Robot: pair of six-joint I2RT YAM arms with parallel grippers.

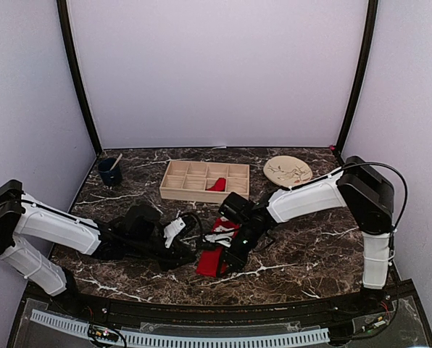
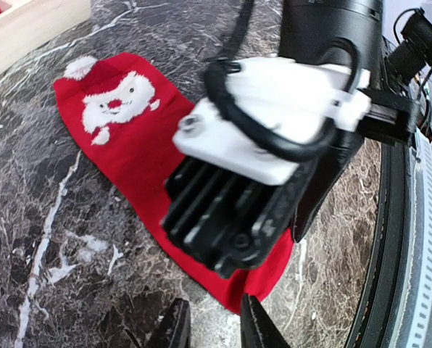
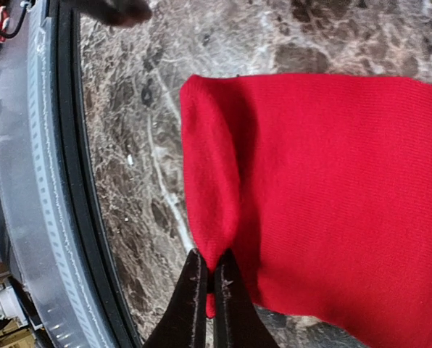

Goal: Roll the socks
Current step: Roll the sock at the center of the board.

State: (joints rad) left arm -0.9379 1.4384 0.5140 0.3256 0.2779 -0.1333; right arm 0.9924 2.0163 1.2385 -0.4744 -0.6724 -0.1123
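Observation:
One red sock (image 1: 210, 262) with a white Santa patch (image 2: 118, 101) lies flat on the marble near the front edge. My right gripper (image 3: 210, 274) is shut on a fold of its plain end (image 3: 325, 181), and its body (image 2: 259, 181) hangs over the sock in the left wrist view. My left gripper (image 2: 214, 326) sits low at that same end with its jaws apart; the sock's rim (image 2: 235, 301) reaches just between them, beside the right finger (image 2: 256, 330). A second red sock (image 1: 217, 185) lies in a compartment of the wooden tray.
The wooden tray (image 1: 174, 190) with several compartments stands at the back centre. A pale plate (image 1: 287, 171) is at the back right and a dark cup (image 1: 110, 172) with a stick in it at the back left. The table's black front rail (image 3: 71, 181) runs close by the sock.

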